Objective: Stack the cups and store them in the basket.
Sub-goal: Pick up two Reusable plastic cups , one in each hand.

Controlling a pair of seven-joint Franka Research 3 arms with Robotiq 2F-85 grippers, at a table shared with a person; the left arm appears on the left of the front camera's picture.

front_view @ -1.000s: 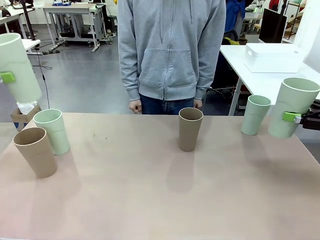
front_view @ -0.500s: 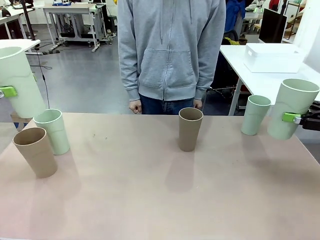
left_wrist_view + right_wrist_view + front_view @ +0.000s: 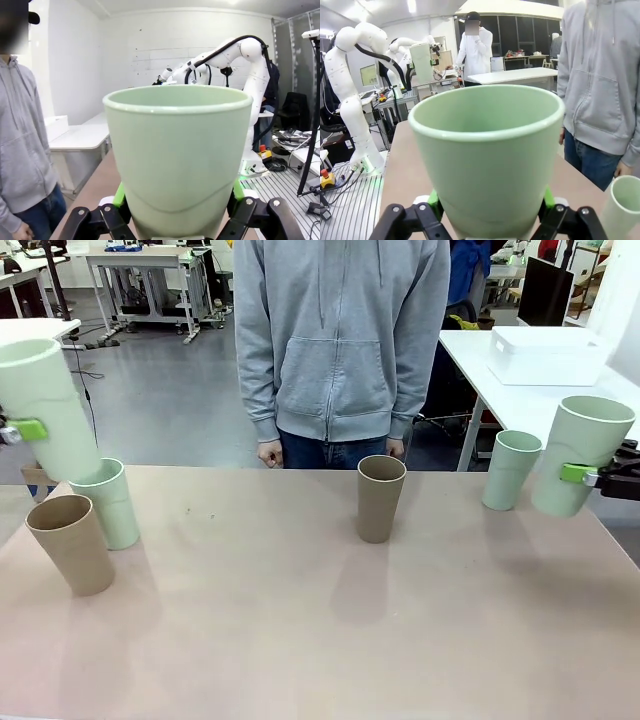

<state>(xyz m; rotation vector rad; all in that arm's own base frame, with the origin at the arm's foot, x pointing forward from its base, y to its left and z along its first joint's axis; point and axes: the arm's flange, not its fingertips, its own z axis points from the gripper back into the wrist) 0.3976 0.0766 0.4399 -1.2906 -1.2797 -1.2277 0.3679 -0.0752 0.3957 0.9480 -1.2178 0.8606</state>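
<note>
Mint-green cup (image 3: 45, 405), pinched at mid-height by the left fingers (image 3: 30, 429), hangs tilted right over the standing mint cup (image 3: 105, 502), its base aimed at that open mouth. Well to that cup's right, the right fingers (image 3: 577, 473) pinch a second mint cup (image 3: 582, 452) aloft.

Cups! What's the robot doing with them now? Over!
Left gripper shut on mint cup, close by a standing mint cup. Right gripper shut on second mint cup. Nothing stacked yet; basket on side table.

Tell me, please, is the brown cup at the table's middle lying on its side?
No, the middle brown cup stands upright on the table, mouth up.
</note>
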